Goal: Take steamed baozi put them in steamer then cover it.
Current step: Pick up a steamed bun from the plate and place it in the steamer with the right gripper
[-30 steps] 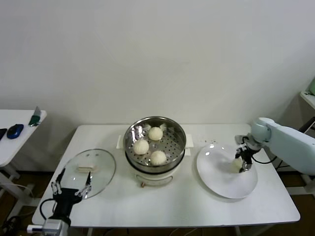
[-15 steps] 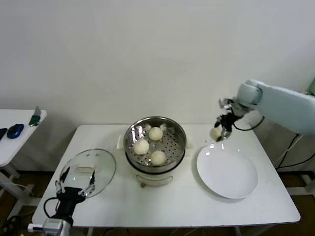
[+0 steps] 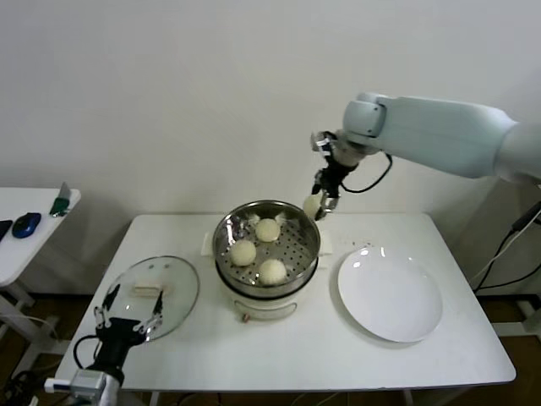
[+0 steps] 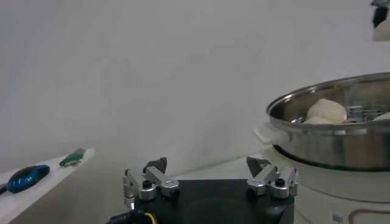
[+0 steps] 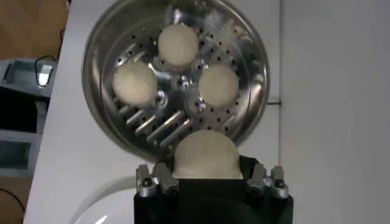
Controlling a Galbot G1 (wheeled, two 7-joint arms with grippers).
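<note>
The steel steamer (image 3: 297, 245) sits mid-table on its white base, with three cream baozi (image 3: 243, 252) lying in it. My right gripper (image 3: 319, 203) hangs just above the steamer's far right rim, shut on another baozi (image 3: 312, 205). In the right wrist view that held baozi (image 5: 205, 156) fills the space between the fingers of the right gripper (image 5: 207, 176), with the steamer (image 5: 100, 52) and its three buns below. My left gripper (image 3: 127, 320) rests open and empty at the table's front left corner; the left wrist view shows this left gripper (image 4: 207, 173) with its fingers spread wide.
A clear glass lid (image 3: 161, 292) with a white handle lies flat just beyond the left gripper. A bare white plate (image 3: 390, 293) sits right of the steamer. A side table (image 3: 34, 222) with small items stands to the far left.
My right gripper has lifted the baozi off the white plate and carried it up and left to the steamer's rim. The left arm has stayed put.
</note>
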